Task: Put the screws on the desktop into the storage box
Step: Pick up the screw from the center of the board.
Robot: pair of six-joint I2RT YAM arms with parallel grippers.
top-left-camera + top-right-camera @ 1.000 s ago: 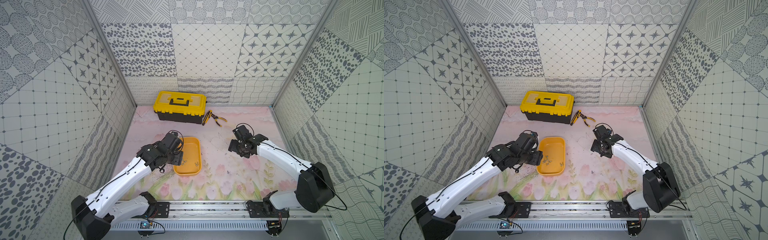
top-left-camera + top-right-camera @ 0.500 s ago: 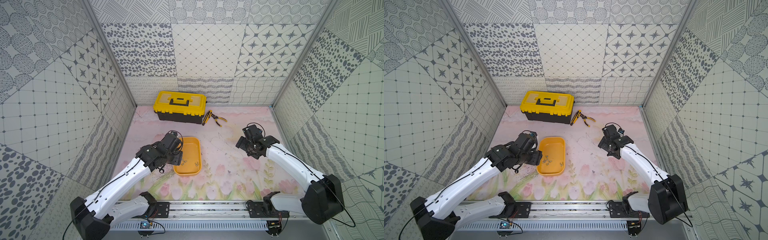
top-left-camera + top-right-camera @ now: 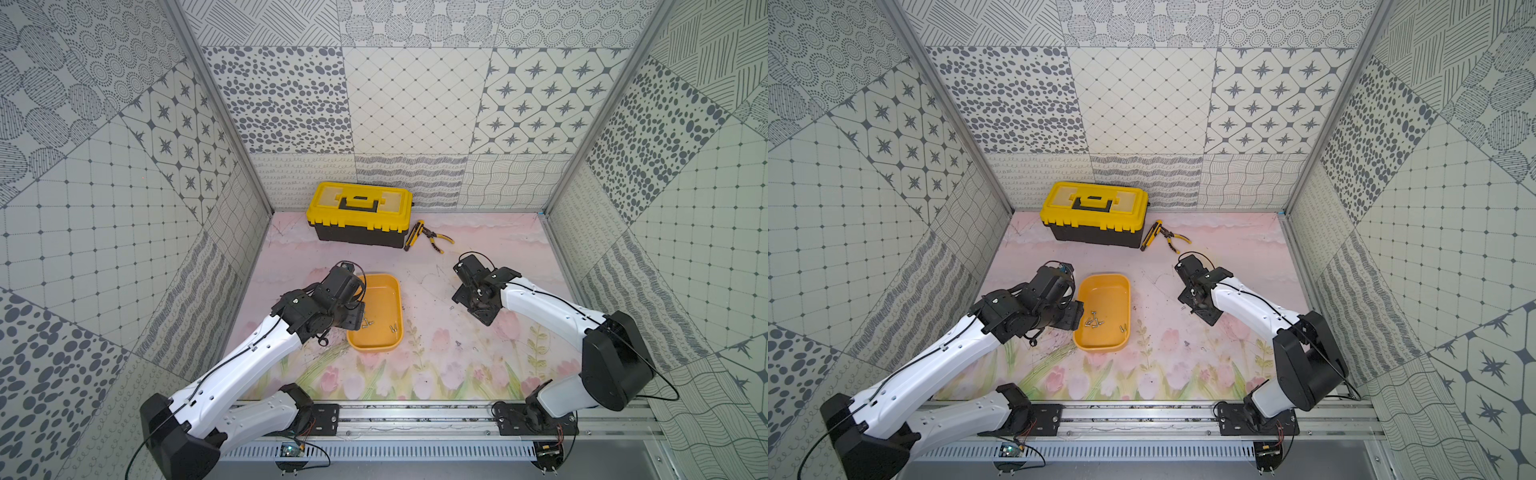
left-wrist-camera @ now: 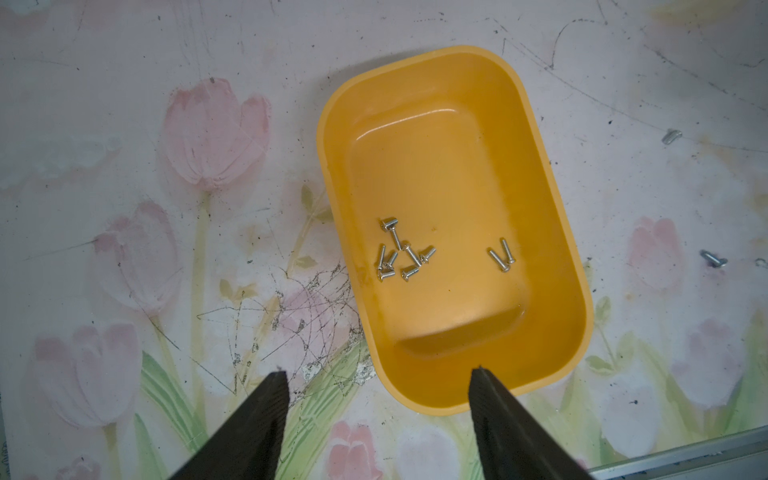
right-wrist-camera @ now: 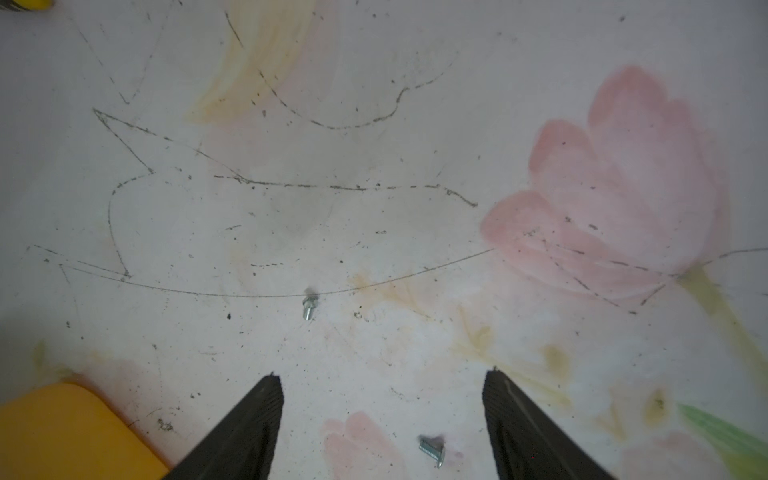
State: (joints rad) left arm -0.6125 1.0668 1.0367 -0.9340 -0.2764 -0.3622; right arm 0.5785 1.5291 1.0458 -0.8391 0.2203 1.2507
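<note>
Roughly ten screws (image 4: 399,253) down in the storage box (image 3: 380,286), left of centre on the desktop (image 3: 498,249). Over its left rim, the left gripper (image 4: 379,372), jaws wide, nothing held. Well to the right, the right gripper (image 5: 383,374), jaws spread and empty, above two loose screws (image 5: 308,308).

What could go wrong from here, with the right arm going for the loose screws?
1. The loose screw lies flat on the desktop and is tiny beside the open right gripper. A pinch may slip or flick it away.
2. The open left gripper sits over a corner of the storage box. A bump there could shift the box and scatter the screws inside, or crowd the drop-off.
</note>
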